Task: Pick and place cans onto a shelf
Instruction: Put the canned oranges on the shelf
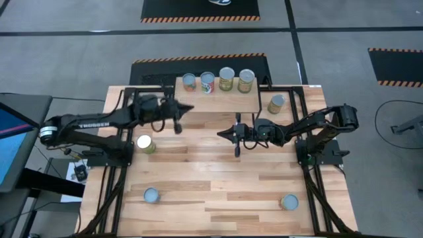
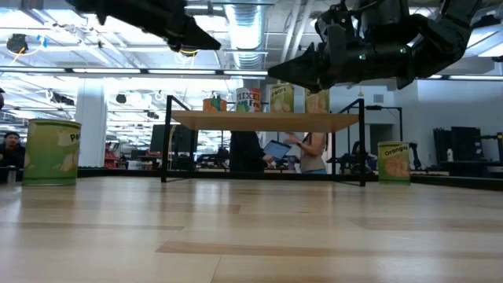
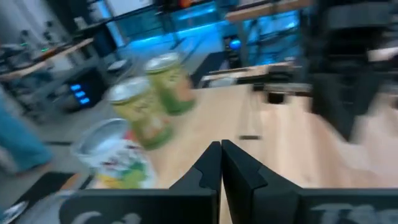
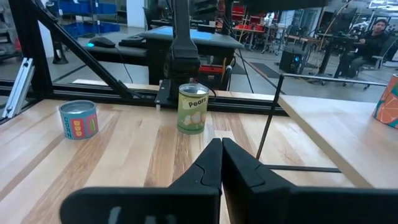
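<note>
The shelf stands at the table's far middle, and several cans rest upright on its top: two small ones and two green-labelled ones. More cans stand upright on the table: one right of the shelf, one at the left, and two near the front edge. My left gripper hovers shut at the shelf's near left corner, holding nothing. My right gripper hovers shut over the table's middle, pointing left, also holding nothing.
The shelf's thin black legs stand on the table just beyond both grippers. In the right wrist view a Pears can and a small blue can stand ahead of the fingers. People stand in the room behind the table.
</note>
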Controlling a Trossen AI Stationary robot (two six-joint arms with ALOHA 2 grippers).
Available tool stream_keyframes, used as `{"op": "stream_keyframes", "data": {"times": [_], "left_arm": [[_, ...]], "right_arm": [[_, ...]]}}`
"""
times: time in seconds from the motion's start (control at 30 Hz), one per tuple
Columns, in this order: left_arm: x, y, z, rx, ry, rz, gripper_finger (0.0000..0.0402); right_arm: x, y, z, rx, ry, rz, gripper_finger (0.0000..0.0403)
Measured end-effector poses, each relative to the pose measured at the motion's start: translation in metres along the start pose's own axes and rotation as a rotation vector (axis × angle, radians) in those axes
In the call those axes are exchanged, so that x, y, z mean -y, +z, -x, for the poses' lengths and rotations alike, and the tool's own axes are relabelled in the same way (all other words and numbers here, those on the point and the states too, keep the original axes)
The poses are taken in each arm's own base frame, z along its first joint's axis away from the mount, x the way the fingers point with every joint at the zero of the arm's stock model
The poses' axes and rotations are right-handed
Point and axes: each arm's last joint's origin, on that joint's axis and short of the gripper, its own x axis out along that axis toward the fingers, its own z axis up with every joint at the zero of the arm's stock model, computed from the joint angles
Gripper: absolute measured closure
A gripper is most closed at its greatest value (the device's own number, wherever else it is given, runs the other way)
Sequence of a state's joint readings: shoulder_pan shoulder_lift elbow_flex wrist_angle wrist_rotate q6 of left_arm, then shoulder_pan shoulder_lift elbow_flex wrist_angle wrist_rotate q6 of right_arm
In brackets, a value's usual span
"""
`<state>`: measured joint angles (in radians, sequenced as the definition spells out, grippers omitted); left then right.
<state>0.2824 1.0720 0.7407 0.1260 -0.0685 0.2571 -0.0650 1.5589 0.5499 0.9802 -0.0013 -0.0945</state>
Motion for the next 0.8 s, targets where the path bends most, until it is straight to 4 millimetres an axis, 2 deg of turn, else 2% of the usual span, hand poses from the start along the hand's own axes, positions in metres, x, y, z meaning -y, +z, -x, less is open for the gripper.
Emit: {"op": "stream_keyframes", "data": {"times": [0.23,0.43,0.53,0.63,0.8], "left_arm": [[0.038,-0.037,0.019,0.015,-0.14,0.023,0.0401],[0.062,-0.066,0.037,0.145,-0.212,0.031,0.0401],[0.066,-0.07,0.042,0.212,-0.221,0.028,0.0401],[0.066,-0.066,0.047,0.249,-0.225,0.035,0.0401],[0.068,-0.063,0.051,0.263,-0.241,0.054,0.0401]], "right_arm": [[-0.006,0.001,0.0,0.004,0.017,-0.006,0.0384],[-0.04,0.003,0.008,-0.092,0.057,0.034,0.0389],[-0.063,0.004,0.023,-0.225,0.025,0.034,0.0388],[-0.081,0.008,0.046,-0.357,-0.016,-0.019,0.0388],[-0.094,0.011,0.091,-0.54,-0.148,-0.12,0.039]]}}
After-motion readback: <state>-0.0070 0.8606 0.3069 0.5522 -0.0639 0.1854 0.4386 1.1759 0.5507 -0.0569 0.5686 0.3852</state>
